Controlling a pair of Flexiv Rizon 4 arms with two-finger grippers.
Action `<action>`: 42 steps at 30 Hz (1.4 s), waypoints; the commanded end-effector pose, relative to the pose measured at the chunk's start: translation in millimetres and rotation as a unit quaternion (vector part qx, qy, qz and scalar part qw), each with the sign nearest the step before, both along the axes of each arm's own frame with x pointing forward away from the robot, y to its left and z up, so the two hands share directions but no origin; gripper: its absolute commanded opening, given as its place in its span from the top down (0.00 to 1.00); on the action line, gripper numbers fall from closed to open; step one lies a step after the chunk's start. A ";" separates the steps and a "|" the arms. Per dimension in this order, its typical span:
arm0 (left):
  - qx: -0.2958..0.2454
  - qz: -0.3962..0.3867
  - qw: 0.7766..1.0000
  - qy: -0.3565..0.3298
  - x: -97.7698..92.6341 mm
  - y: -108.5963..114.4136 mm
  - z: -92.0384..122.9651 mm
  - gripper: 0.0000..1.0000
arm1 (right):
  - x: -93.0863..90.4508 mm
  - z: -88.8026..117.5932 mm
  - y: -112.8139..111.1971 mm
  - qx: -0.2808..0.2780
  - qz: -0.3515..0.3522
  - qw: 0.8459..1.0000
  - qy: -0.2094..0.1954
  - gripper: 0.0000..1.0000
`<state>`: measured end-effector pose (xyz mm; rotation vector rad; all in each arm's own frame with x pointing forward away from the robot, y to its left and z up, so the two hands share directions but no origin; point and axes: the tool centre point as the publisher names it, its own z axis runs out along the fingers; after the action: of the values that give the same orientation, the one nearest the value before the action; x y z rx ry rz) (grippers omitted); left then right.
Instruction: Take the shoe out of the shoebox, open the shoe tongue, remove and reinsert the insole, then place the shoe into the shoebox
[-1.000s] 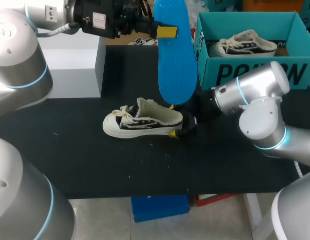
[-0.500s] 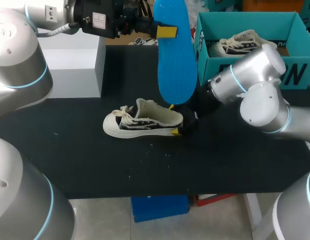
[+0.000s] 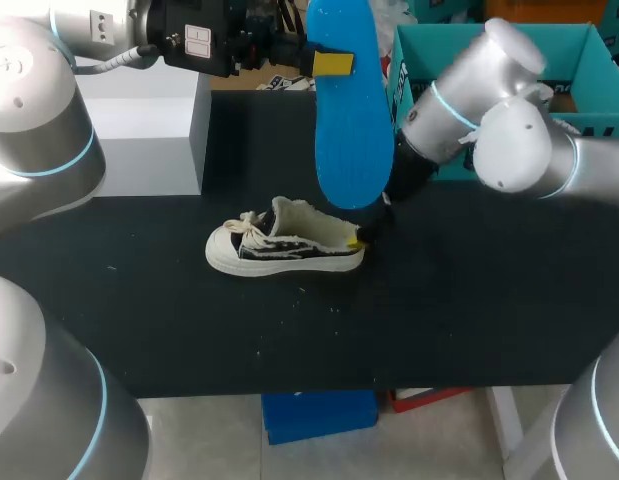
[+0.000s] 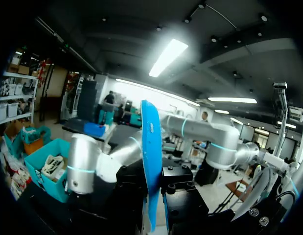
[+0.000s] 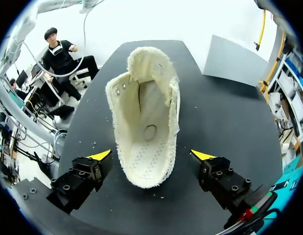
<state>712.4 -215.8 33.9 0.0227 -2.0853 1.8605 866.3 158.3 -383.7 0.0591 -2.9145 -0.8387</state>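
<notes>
Head view: left fingers (image 3: 334, 62) are clamping the blue insole (image 3: 351, 130); right fingers (image 5: 101, 155) are straddling the heel of the shoe (image 3: 284, 245), released.

This looks like a robot lab: a big silver left arm (image 3: 49, 130) and right arm (image 3: 509, 140) lean over a black table (image 3: 439, 300).

Blue insole (image 3: 351, 120), black-and-cream shoe (image 3: 289, 245), teal shoebox (image 3: 414, 45), black table (image 3: 439, 300).
</notes>
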 end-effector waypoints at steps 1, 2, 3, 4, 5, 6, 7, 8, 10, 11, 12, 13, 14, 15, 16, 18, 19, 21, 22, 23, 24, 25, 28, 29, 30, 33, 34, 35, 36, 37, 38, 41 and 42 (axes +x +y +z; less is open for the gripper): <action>0.000 0.000 1.000 0.000 0.4 -1.4 -0.7 1.00 | 10.4 8.2 7.9 -0.184 0.005 0.983 0.004 0.00; 0.000 0.000 1.000 0.000 0.4 -1.4 -0.7 1.00 | 12.0 9.5 9.6 -0.200 0.001 0.980 0.002 0.00; 0.000 0.000 1.000 0.000 0.4 -1.4 -0.7 1.00 | 13.4 10.8 11.6 -0.212 0.000 0.977 0.000 0.00; 0.000 0.000 1.000 0.000 0.4 -1.4 -0.7 1.00 | 14.7 12.2 13.7 -0.226 -0.002 0.974 -0.001 0.00; 0.000 0.000 1.000 0.000 0.4 -1.4 -0.7 1.00 | 16.0 13.5 15.9 -0.239 -0.003 0.971 -0.002 0.00; 0.000 0.000 1.000 0.000 0.4 -1.4 -0.7 1.00 | 17.4 15.1 18.7 -0.254 -0.003 0.967 -0.006 0.00; 0.000 0.000 1.000 0.000 0.4 -1.4 -0.7 1.00 | 18.5 16.5 21.5 -0.267 -0.002 0.964 -0.008 0.00; 0.000 0.000 1.000 0.000 0.4 -1.4 -0.7 1.00 | 19.4 17.1 23.8 -0.278 -0.002 0.961 -0.009 0.00; 0.000 0.000 1.000 0.000 0.4 -1.4 -0.7 1.00 | 20.3 17.6 27.5 -0.290 -0.003 0.957 -0.013 0.00; 0.000 0.000 1.000 0.000 0.4 -1.4 -0.7 1.00 | 20.3 17.5 29.8 -0.295 -0.002 0.955 -0.014 0.00; 0.000 0.000 1.000 0.000 0.4 -1.4 -0.7 1.00 | 20.2 17.5 32.6 -0.304 -0.002 0.952 -0.014 0.00; 0.000 0.000 1.000 0.000 0.4 -1.4 -0.7 1.00 | 20.1 17.5 35.0 -0.308 0.000 0.951 -0.016 0.00; 0.000 0.000 1.000 0.000 0.4 -1.4 -0.7 1.00 | 20.0 17.4 37.3 -0.312 0.002 0.950 -0.018 0.00; 0.000 0.000 1.000 0.000 0.4 -1.4 -0.7 1.00 | 19.9 17.6 39.5 -0.315 0.002 0.949 -0.022 0.00; 0.000 0.000 1.000 0.000 0.4 -1.4 -0.7 1.00 | 20.0 17.9 41.5 -0.316 0.003 0.948 -0.023 0.00; 0.000 0.000 1.000 0.000 0.4 -1.4 -0.7 1.00 | 20.6 18.2 46.2 -0.322 0.004 0.946 -0.027 0.00; 0.000 0.000 1.000 0.000 0.4 -1.4 -0.7 1.00 | 20.9 18.2 48.5 -0.323 0.005 0.946 -0.028 0.00; 0.000 0.000 1.000 0.000 0.4 -1.4 -0.7 1.00 | 21.6 17.0 52.1 -0.324 0.005 0.946 -0.030 0.00; 0.000 0.000 1.000 0.000 0.4 -1.4 -0.7 1.00 | 21.6 16.3 54.1 -0.324 0.005 0.946 -0.031 0.00; 0.000 0.000 1.000 0.000 0.4 -1.4 -0.7 1.00 | 21.4 15.5 55.8 -0.323 0.005 0.946 -0.031 0.00; 0.000 0.000 1.000 0.000 0.4 -1.4 -0.7 1.00 | 21.2 14.5 57.2 -0.322 0.005 0.946 -0.031 0.00; 0.000 0.000 1.000 0.000 0.4 -1.4 -0.7 1.00 | 20.9 13.2 58.7 -0.321 0.005 0.946 -0.032 0.00; 0.000 0.000 1.000 0.000 0.4 -1.4 -0.7 1.00 | 20.5 7.8 62.9 -0.317 0.006 0.948 -0.032 0.00; 0.000 0.000 1.000 0.000 0.4 -1.4 -0.7 1.00 | 20.3 6.6 63.6 -0.315 0.005 0.949 -0.032 0.00; 0.000 0.000 1.000 0.000 0.4 -1.4 -0.7 1.00 | 20.1 5.0 64.1 -0.311 0.003 0.950 -0.033 0.00; 0.000 0.000 1.000 0.000 0.4 -1.4 -0.7 1.00 | 19.0 0.5 65.8 -0.307 0.001 0.951 -0.032 0.00; 0.000 0.000 1.000 0.000 0.4 -1.4 -0.7 1.00 | 18.4 -0.9 66.2 -0.300 -0.002 0.953 -0.031 0.00; 0.000 0.000 1.000 0.000 0.4 -1.4 -0.7 1.00 | 17.8 -2.5 65.8 -0.299 -0.003 0.954 -0.031 0.00; 0.000 0.000 1.000 0.000 0.4 -1.4 -0.7 1.00 | 17.2 -4.1 64.9 -0.298 -0.005 0.954 -0.031 0.00; 0.000 0.000 1.000 0.000 0.4 -1.4 -0.7 1.00 | 16.9 -5.5 63.8 -0.293 -0.008 0.955 -0.030 0.00; 0.000 0.000 1.000 0.000 0.4 -1.4 -0.7 1.00 | 16.6 -6.5 62.7 -0.291 -0.010 0.956 -0.030 0.00; 0.000 0.000 1.000 0.000 0.4 -1.4 -0.7 1.00 | 15.8 -8.2 60.5 -0.288 -0.013 0.957 -0.028 0.06; 0.000 0.000 1.000 0.000 0.4 -1.4 -0.7 1.00 | 15.7 -8.3 59.9 -0.287 -0.014 0.957 -0.028 0.30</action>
<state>712.4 -215.8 33.9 0.0226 -2.0853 1.8605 883.3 222.1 -390.4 -0.0061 -3.0855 0.0512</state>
